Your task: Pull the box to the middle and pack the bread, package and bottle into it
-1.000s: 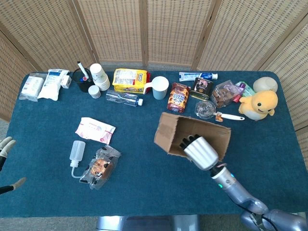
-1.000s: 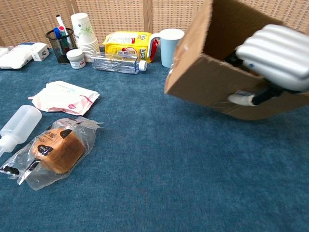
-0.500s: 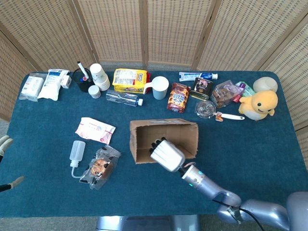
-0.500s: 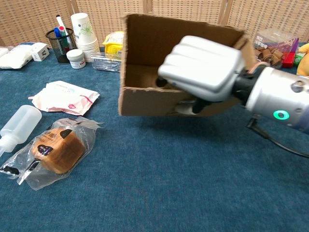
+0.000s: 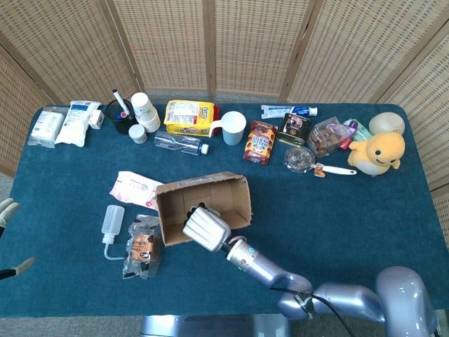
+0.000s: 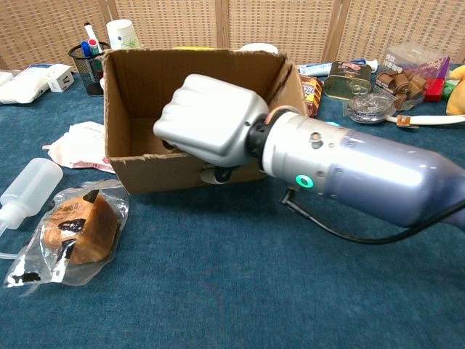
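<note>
Gripping the near wall of the box (image 5: 203, 203), our right hand (image 5: 205, 229) held it mid-table, touching the bread (image 5: 142, 247); pulling seemed finished, so next we needed to release and pack

My right hand (image 6: 211, 131) gripped the near wall of the cardboard box (image 6: 131, 109), my fingers (image 6: 218, 174) curled over its rim, the open top facing me. The box sat on the blue desk (image 6: 240, 291), its lower left corner just beside the bagged bread (image 6: 69, 231). A squeeze bottle (image 6: 29, 185) lay left of the bread. The pink package (image 6: 83, 138) lay partly hidden behind the box's left edge.
</note>
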Available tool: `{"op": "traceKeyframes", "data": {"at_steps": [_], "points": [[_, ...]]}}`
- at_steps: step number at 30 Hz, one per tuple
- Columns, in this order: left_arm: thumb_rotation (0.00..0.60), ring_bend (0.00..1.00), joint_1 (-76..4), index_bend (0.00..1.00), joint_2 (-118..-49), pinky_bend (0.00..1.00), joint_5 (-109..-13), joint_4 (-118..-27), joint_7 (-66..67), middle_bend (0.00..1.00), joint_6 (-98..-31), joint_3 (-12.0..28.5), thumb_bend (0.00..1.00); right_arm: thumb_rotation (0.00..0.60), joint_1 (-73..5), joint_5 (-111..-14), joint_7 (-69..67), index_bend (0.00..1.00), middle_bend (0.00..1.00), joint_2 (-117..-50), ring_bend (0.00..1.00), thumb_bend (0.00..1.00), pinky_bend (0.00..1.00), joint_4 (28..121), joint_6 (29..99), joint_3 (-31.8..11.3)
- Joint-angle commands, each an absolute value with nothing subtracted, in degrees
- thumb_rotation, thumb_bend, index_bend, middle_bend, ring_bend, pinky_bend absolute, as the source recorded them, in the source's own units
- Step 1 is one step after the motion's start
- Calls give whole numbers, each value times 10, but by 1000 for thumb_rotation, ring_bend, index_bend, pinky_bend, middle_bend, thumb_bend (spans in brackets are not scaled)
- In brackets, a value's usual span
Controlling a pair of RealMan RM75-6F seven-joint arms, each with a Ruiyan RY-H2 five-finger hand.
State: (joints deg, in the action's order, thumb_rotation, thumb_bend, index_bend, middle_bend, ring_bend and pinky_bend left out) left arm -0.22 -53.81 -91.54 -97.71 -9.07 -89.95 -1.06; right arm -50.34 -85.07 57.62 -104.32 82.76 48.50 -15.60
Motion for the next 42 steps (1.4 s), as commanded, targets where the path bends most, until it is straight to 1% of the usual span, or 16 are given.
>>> {"op": "traceKeyframes", "data": {"at_steps": [1,2,3,4,5,6,7,9,10,12,15,20,23,29,34,42], "points": [[600,0,-2,0,-537,0,-912,-976,-95,0,-899,-10,90,600,-517,-826,594,675,621,-1060,599,322,775,808,481,-166],[600,0,-2,0,-537,0,-910,-975,-97,0,-899,-9,89,600,-519,-818,599,668,619,-1064,599,315,775,803,483,-168],[600,0,-2,0,-536,0,-908,-974,-99,0,-898,-9,89,600,-520,-809,603,631,615,-1067,595,305,772,799,484,-170],[600,0,-2,0,-536,0,-908,-974,-100,0,-898,-8,89,600,-520,-803,606,587,608,-1068,588,296,768,797,485,-171],[600,0,-2,0,-536,0,-906,-973,-101,0,-898,-8,89,600,-521,-795,610,497,584,-1068,569,271,756,795,487,-171],[600,0,-2,0,-536,0,-906,-972,-103,0,-898,-8,89,600,-521,-788,615,383,545,-1068,539,228,737,794,489,-170],[600,0,-2,0,-535,0,-905,-971,-105,0,-898,-7,89,600,-520,-779,618,312,510,-1067,513,191,719,795,490,-169],[600,0,-2,0,-535,0,-904,-970,-108,0,-897,-7,88,600,-518,-763,627,142,379,-1063,414,96,641,801,491,-167],[600,0,-2,0,-534,0,-903,-970,-110,0,-896,-6,89,600,-517,-753,631,98,321,-1060,368,78,602,806,490,-166],[600,0,-2,0,-533,0,-904,-969,-112,0,-897,-6,89,600,-517,-739,639,41,217,-1052,281,62,538,817,492,-165],[600,0,-2,0,-533,0,-904,-969,-114,0,-897,-6,89,600,-518,-727,640,19,139,-1039,202,49,504,840,498,-164],[600,0,-1,0,-534,0,-907,-970,-111,0,-898,-8,89,600,-526,-714,639,11,92,-1019,139,38,440,872,508,-168],[600,0,0,0,-534,0,-908,-971,-109,0,-900,-8,89,600,-532,-696,647,10,91,-1006,126,34,420,894,511,-175],[600,0,1,0,-533,0,-909,-972,-111,0,-902,-8,88,600,-550,-652,690,12,91,-980,113,32,418,945,531,-189],[600,0,0,0,-532,0,-908,-970,-116,0,-899,-8,90,600,-562,-632,709,13,90,-947,108,0,418,1003,554,-205],[600,0,3,0,-529,0,-908,-970,-125,0,-904,-8,89,600,-562,-638,673,24,90,-891,102,0,413,1100,600,-233]]}}
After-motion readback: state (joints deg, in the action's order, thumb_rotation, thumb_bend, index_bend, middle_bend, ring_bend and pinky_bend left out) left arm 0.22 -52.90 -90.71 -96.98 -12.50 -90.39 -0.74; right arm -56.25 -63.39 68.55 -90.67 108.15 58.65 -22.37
